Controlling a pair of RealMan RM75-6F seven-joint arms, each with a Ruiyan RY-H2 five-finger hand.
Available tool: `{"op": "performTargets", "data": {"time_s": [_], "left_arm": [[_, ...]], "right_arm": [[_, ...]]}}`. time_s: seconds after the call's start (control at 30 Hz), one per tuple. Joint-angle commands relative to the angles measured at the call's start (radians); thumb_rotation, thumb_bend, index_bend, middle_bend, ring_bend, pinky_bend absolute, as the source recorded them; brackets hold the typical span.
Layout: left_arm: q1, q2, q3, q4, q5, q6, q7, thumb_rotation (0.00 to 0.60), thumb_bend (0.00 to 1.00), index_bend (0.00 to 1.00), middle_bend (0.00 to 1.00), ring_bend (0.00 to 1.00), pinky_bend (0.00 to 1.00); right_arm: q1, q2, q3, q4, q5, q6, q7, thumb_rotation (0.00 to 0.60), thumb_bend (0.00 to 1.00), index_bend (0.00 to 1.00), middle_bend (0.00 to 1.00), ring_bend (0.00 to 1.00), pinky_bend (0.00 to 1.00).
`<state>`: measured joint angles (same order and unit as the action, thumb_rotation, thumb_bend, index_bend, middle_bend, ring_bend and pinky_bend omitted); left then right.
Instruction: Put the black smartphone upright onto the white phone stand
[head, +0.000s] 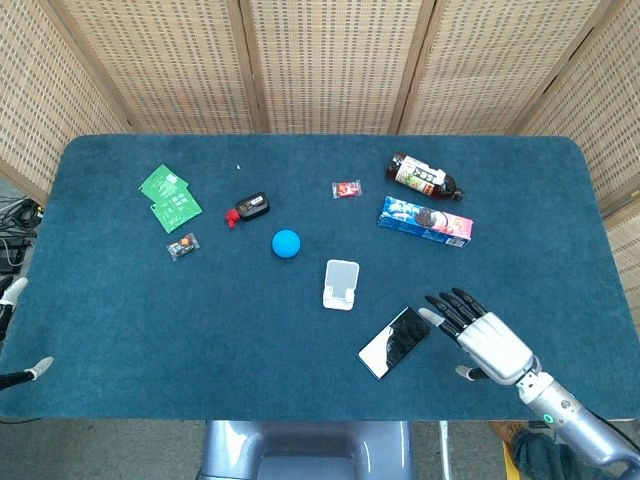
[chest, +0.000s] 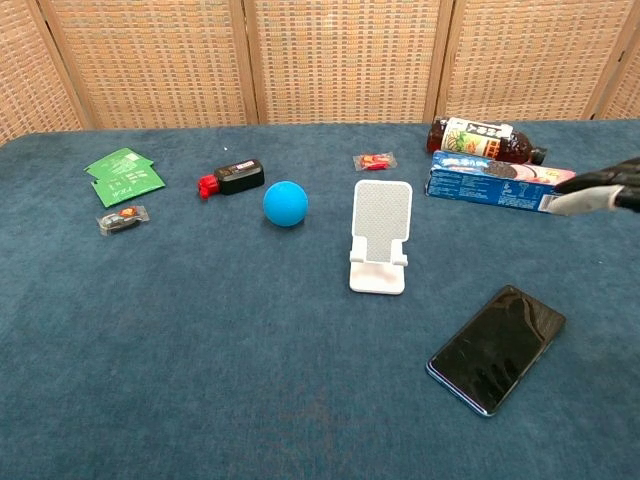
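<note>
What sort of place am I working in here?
Likely a lab or test setup: a table covered in blue carpet, wicker screens closing it in, and unrelated props such as a ball and bottle.

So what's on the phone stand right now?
Nothing. The stand is bare, its whole backrest showing. The phone lies flat on the table, with the right hand open beside it, not gripping it.

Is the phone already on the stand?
No, the black smartphone lies flat on the table, apart from the white phone stand.
</note>
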<state>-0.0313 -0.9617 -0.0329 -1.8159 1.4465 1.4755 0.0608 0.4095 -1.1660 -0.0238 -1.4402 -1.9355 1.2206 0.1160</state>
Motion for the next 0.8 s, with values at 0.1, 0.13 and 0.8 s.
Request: {"op": "performTargets", "data": {"time_s": [0.1,0.13,0.8], "left_arm": [[-0.021,-0.016,-0.013,-0.006,-0.044,-0.034,0.040,0.600,0.00,0.00,0.00,0.00,0.00],[-0.023,-0.018,-0.014,-0.006,-0.049,-0.037,0.044,0.600,0.00,0.00,0.00,0.00,0.00],[-0.044,-0.027,-0.023,-0.011,-0.094,-0.067,0.080,0.600,0.00,0.00,0.00,0.00,0.00]], "right_arm": [[0.073,-0.079,-0.013,0.077,-0.027,-0.077,0.010,0.600,0.00,0.12,0.16,0.13,0.08],[0.082,-0.093,-0.011,0.088,-0.027,-0.083,0.007,0.600,0.00,0.13,0.18,0.14,0.12],[0.217,-0.231,-0.041,0.143,0.020,-0.277,-0.076,0.600,0.00,0.15,0.19,0.15,0.15]]}}
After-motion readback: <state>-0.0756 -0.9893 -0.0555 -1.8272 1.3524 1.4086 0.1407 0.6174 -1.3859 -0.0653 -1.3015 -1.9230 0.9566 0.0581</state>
